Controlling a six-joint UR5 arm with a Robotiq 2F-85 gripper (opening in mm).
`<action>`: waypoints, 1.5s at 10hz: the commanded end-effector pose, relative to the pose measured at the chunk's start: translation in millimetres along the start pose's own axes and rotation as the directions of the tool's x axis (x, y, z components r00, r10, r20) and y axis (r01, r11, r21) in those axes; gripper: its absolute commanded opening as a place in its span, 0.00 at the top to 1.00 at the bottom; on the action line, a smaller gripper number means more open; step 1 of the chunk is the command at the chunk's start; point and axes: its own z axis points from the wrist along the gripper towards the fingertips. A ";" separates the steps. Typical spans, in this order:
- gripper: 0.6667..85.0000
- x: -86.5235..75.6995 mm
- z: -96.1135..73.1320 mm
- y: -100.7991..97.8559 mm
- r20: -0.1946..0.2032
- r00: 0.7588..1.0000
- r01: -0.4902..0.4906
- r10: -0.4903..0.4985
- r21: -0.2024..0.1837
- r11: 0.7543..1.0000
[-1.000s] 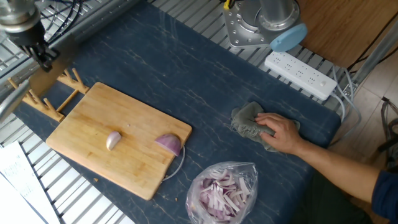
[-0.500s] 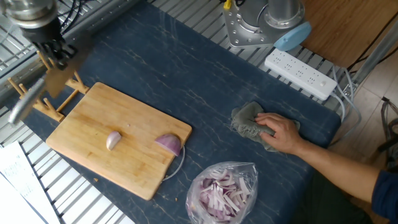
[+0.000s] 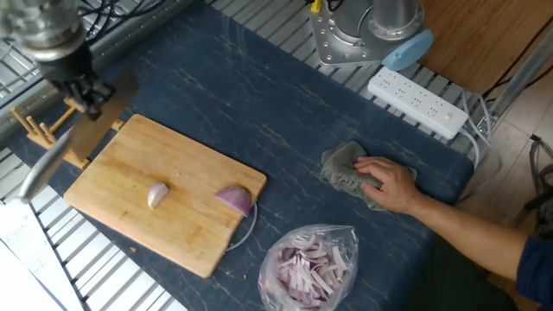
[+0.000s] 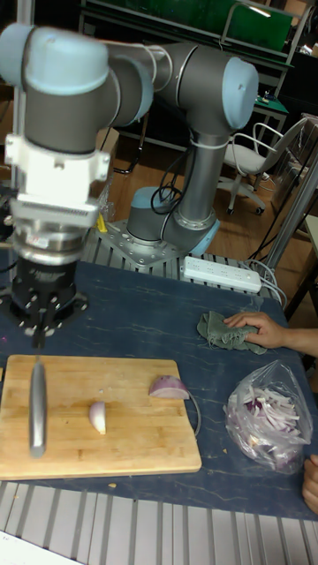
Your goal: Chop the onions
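Observation:
Two onions lie on the wooden cutting board [image 3: 130, 151]: a small pale wedge [image 3: 157, 195] near its middle and a glossy purple half-dome [image 3: 234, 200] by its right edge. The tall fixed view shows the same wedge [image 4: 98, 417] and half-dome [image 4: 168, 387] on the board [image 4: 132, 446]. My gripper [image 3: 85, 89] hangs over the board's far left corner, shut on a knife [image 3: 45, 164]. The knife is level, blade [image 4: 37, 406] to the back, over the board's left end, well left of the wedge.
A wooden rack [image 3: 39, 130] stands left of the board. A clear bag of onion strips [image 3: 311, 263] lies at the front right. A person's hand [image 3: 387, 183] rests on a grey cloth [image 3: 344, 166]. A white power strip [image 3: 419, 104] and the arm's base [image 3: 354, 34] are behind.
The gripper has carried the knife away from the rack, rightward and forward, over the board's left end.

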 end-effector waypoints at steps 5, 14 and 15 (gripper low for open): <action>1.00 -20.7 22.8 -32.8 0.020 0.996 -0.086 0.087 -0.038 0.996; 1.00 -14.6 24.6 -5.5 0.013 0.998 -0.063 0.064 -0.051 0.997; 1.00 -12.1 26.0 0.5 0.008 0.997 -0.080 0.081 -0.051 0.995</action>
